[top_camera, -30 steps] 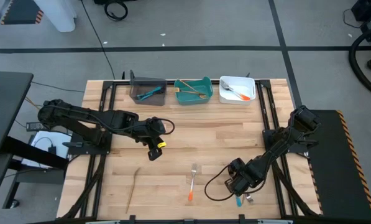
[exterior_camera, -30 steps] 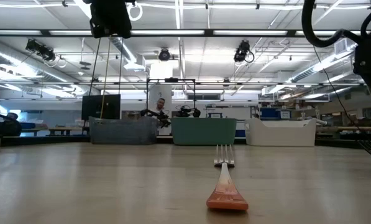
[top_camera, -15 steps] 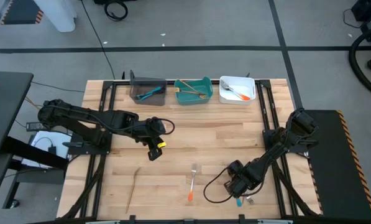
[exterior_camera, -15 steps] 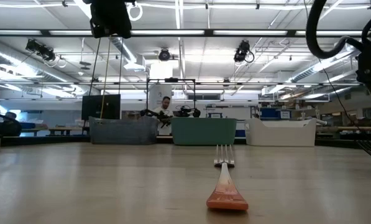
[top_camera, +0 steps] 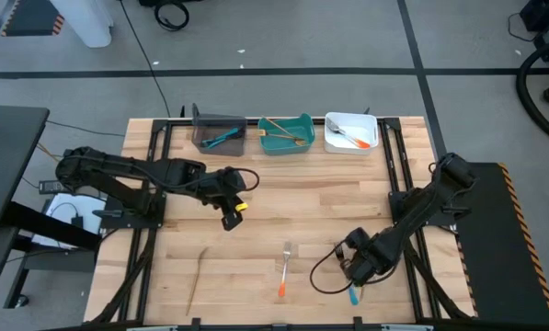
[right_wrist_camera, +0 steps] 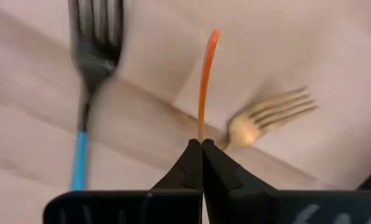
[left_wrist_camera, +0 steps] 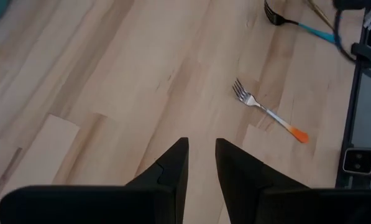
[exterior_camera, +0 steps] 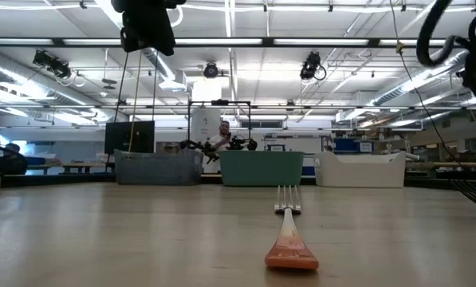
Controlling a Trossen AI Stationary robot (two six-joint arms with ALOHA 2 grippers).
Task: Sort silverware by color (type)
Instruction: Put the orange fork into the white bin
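At the near right of the table, the right gripper (right_wrist_camera: 201, 144) is lifting and sliding a little toward the right edge. Its jaws are pressed together, pinching the thin end of an orange-handled piece (right_wrist_camera: 205, 81). A second ago it was sitting lower over the little pile there, so the grab looks like it is working. A blue-handled fork (right_wrist_camera: 86, 93) is lying on the wood just beside it, and a gold fork head (right_wrist_camera: 266, 118) is showing on its other side, though I cannot tell whether that head belongs to the pinched piece. An orange-handled fork (top_camera: 283, 273) is waiting flat near the middle of the front edge, and one tan stick is lying to the left. Farther back, the left gripper (top_camera: 230, 213) is drifting a bit to the right above the bare wood, with its jaws a small way apart and holding nothing. At the far edge, the grey bin (top_camera: 197, 118) is holding blue, the teal bin (top_camera: 308, 121) tan, and the white bin (top_camera: 374, 142) orange, so the pinched piece should probably be going to the white one.
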